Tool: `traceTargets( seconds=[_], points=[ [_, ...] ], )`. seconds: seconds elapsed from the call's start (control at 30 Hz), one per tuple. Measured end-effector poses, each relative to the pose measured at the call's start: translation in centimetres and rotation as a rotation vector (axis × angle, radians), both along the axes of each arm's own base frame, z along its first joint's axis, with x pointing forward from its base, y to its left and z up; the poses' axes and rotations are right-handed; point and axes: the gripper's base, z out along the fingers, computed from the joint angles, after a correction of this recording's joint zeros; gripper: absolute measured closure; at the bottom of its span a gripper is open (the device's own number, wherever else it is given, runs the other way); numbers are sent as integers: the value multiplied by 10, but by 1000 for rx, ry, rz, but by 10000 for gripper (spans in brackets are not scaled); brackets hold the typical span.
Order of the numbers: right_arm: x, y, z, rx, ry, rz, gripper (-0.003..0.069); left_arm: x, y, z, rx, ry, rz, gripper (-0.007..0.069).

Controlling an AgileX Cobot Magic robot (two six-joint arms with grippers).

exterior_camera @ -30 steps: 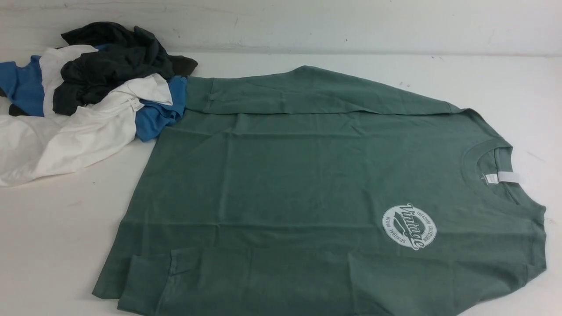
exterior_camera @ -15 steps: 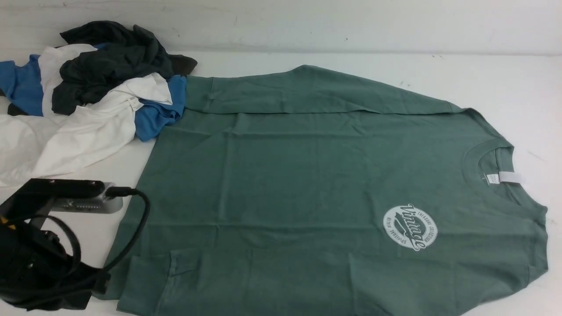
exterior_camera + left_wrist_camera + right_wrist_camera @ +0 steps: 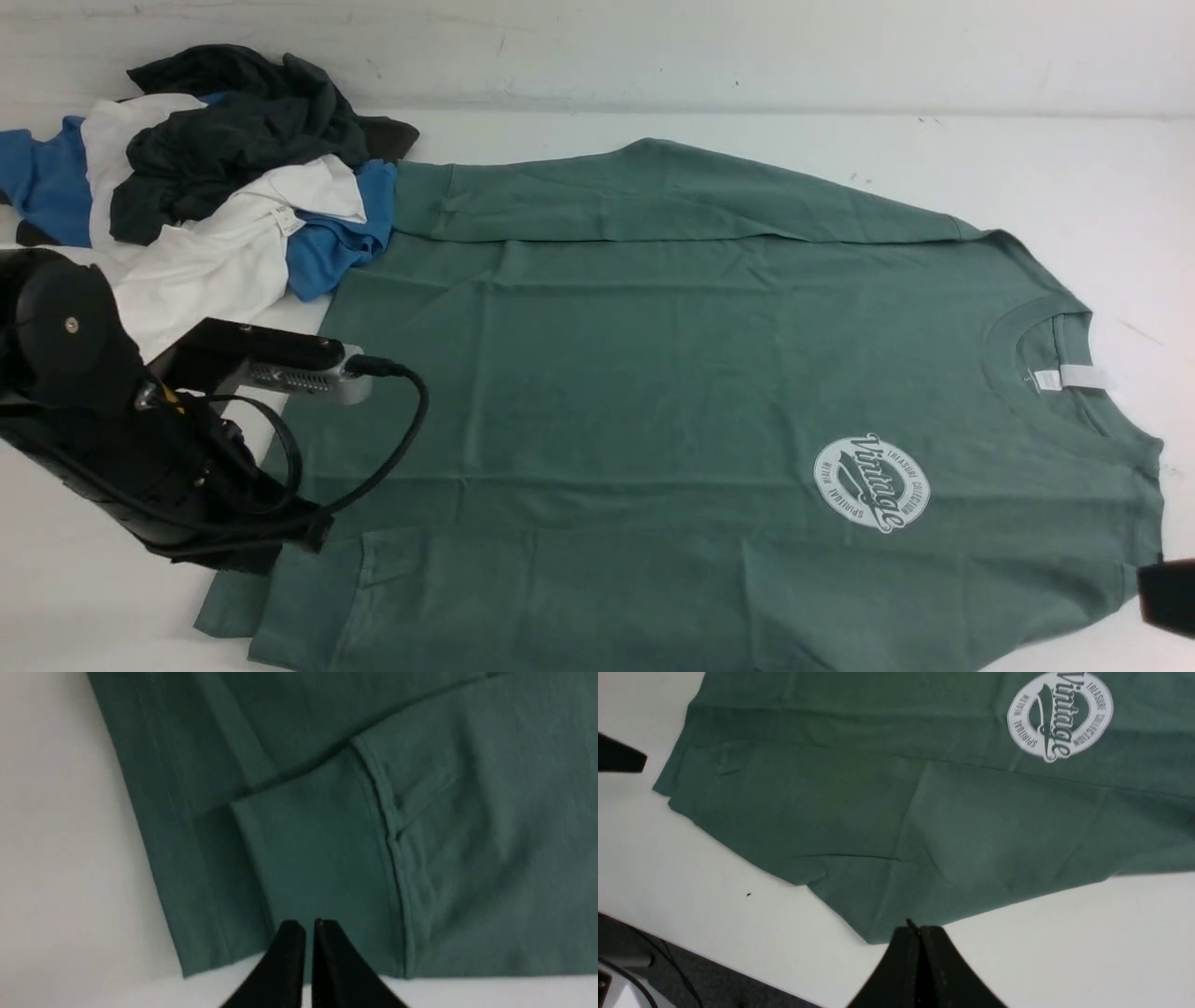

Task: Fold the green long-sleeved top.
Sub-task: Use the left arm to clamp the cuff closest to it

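white table (image 3: 1027,159) carries everything. green long-sleeved top (image 3: 653,373) lies flat across the middle, front up, collar to the right, both sleeves folded along the body. heap of white, blue and dark grey garments (image 3: 205,187) sits far left, touching the far sleeve cuff. left arm (image 3: 112,420) hangs over the hem corner. left gripper (image 3: 309,935) is closed, gripping nothing, above the near cuff. right gripper (image 3: 919,938) is closed too, at the top's near edge. round "vintage" logo (image 3: 871,483) on chest, white neck tag (image 3: 1074,377) at collar.
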Motion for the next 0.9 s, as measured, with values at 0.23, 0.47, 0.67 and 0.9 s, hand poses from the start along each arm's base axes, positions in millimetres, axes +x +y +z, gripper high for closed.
traceTargets(
  seconds=[0.23,0.47,0.67,0.9],
  points=[
    [1,0,-4,-6,-6,6,673,15,-1,-29,20,27,1,341],
    [1,0,-4,-6,-10,6,673,25,-2,-52,30,49,7,198],
    [1,0,-4,-5,-13,8,673,27,-3,-54,28,50,6,319],
    [1,0,-4,-6,-13,9,673,23,-11,-53,33,78,-34,586]
  ],
)
